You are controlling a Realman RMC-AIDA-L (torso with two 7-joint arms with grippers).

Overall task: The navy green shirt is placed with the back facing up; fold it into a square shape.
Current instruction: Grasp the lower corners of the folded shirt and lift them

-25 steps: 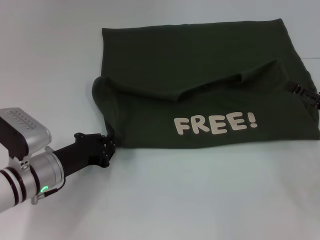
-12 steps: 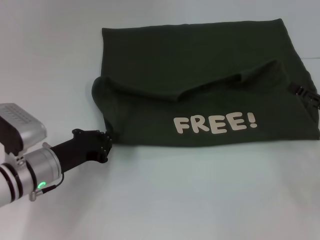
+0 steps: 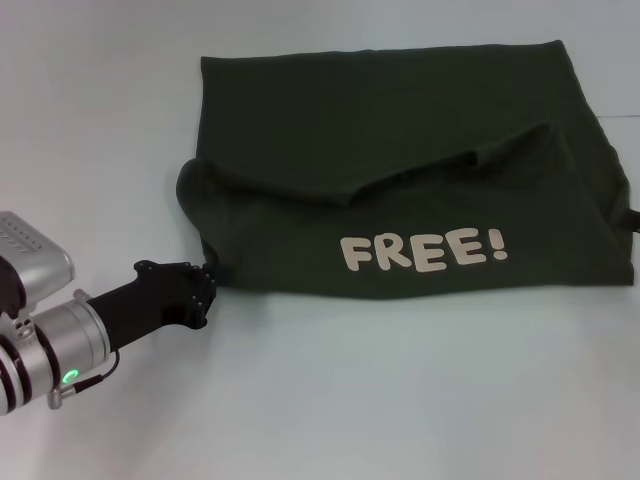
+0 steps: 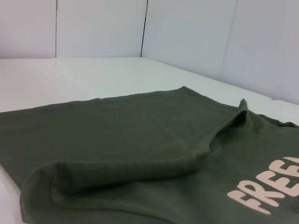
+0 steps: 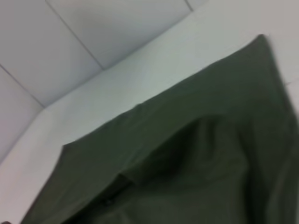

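The white surface (image 3: 400, 400) runs wide under everything, with pale wall panels (image 4: 187, 32) rising behind it in the left wrist view. Most of the far half is taken up by the shirt (image 3: 400, 130), a big dark olive-green spread of cloth lying flat, partly folded over on itself. A thick fold runs across its middle, rising toward the right, and the flap nearest the robot shows the word "FREE!" (image 3: 423, 250) in pale block letters. The left end of that fold bulges into a rounded hump near the shirt's left edge. From the left wrist camera the same hump sits close, with the lettering off to one side; from the right wrist camera only plain green cloth and a shadowed crease are visible against the white.

The left arm (image 3: 50, 340), silver with a green light on it, comes in from the lower left. Its black left pincer (image 3: 203, 282) is at the shirt's near left corner, touching the cloth's edge. Its tips are together, but I cannot tell whether they have hold of the fabric.

At the far right edge of the shirt a small dark stub (image 3: 632, 218) pokes out; I cannot say what it is.
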